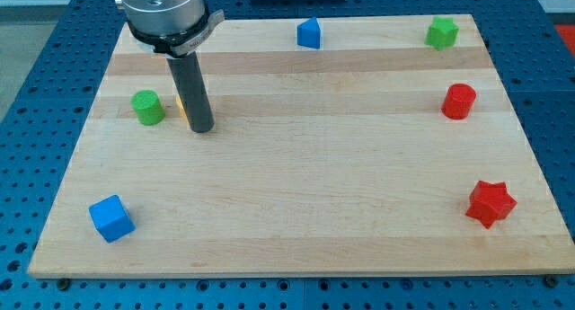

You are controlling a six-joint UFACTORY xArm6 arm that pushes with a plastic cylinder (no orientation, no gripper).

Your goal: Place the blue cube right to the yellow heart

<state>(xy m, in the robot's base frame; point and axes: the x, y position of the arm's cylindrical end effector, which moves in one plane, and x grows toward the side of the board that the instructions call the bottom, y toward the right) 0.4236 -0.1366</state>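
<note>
The blue cube [111,217] lies near the board's bottom left corner. The yellow heart [181,106] is almost wholly hidden behind my rod; only a thin yellow-orange sliver shows at the rod's left side, in the upper left part of the board. My tip [201,129] rests on the board just right of and below that sliver. The blue cube is far below and to the left of my tip, well apart from it.
A green cylinder [147,107] stands left of the rod. A blue pentagon-like block [309,32] is at the top middle, a green star [441,32] at the top right, a red cylinder [459,101] at the right, a red star [490,203] at the lower right. The wooden board [296,166] ends above a blue pegboard.
</note>
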